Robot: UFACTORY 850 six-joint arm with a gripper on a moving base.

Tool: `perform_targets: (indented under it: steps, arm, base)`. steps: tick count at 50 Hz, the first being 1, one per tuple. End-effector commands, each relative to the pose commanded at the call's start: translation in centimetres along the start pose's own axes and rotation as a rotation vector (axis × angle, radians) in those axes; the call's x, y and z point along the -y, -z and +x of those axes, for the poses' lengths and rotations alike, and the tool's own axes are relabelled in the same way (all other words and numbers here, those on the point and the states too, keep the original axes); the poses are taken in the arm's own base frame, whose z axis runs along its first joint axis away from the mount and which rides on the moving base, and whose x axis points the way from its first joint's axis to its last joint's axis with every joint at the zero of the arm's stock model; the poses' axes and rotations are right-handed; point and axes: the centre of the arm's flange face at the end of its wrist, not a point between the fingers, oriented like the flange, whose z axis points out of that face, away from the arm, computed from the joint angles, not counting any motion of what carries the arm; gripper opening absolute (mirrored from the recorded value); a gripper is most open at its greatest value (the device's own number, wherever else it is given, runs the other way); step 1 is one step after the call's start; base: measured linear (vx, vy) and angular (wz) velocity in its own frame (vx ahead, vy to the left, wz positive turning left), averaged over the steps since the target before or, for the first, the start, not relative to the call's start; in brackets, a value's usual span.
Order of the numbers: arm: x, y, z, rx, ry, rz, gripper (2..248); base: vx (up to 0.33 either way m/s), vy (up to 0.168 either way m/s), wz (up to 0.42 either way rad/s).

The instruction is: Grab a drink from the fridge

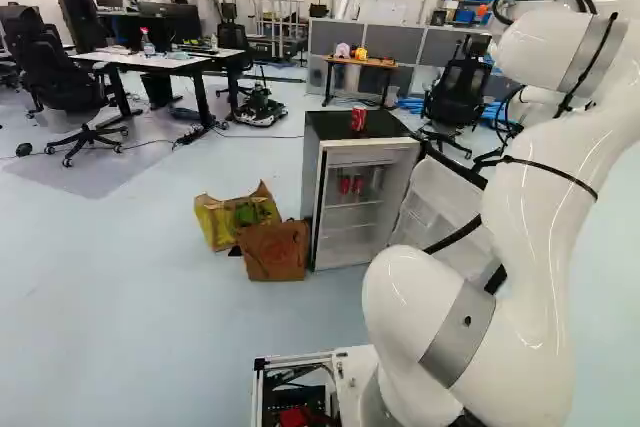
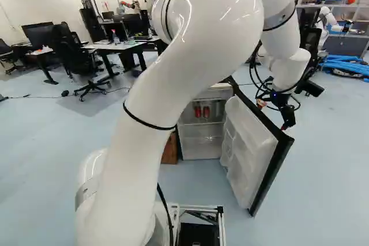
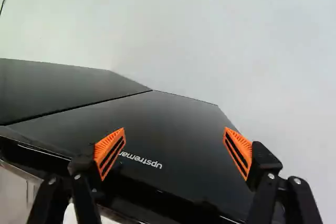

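Note:
In the right base view my gripper [image 2: 286, 120] hangs pointing down, beyond the open fridge door [image 2: 253, 142]. The wrist view shows the gripper [image 3: 174, 153] open, its orange pads wide apart, with the door's black outer face [image 3: 173, 116] ahead of and beneath them; nothing is gripped. The small fridge [image 1: 312, 187] stands with its interior exposed. Two red cans [image 1: 351, 185] are side by side on an upper shelf, visible also as red cans [image 2: 202, 112] in the right base view. Another red can [image 1: 358, 119] stands on the black fridge top.
A yellow bag [image 1: 215, 222] and a brown paper bag [image 1: 274, 251] sit on the floor against the fridge's side. Desks [image 1: 150, 60] and black chairs [image 1: 460, 87] stand farther back. Another robot [image 2: 326, 18] is at the far right of the right base view.

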Motion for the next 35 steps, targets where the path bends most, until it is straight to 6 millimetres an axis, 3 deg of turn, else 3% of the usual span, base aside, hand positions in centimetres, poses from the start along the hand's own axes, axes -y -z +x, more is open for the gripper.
perform_targets:
  steps: [35]
  arm:
    - [0.4, 0.7, -3.2, 0.036, 0.009, -0.004, 247]
  base:
    - [0.0, 0.0, 0.0]
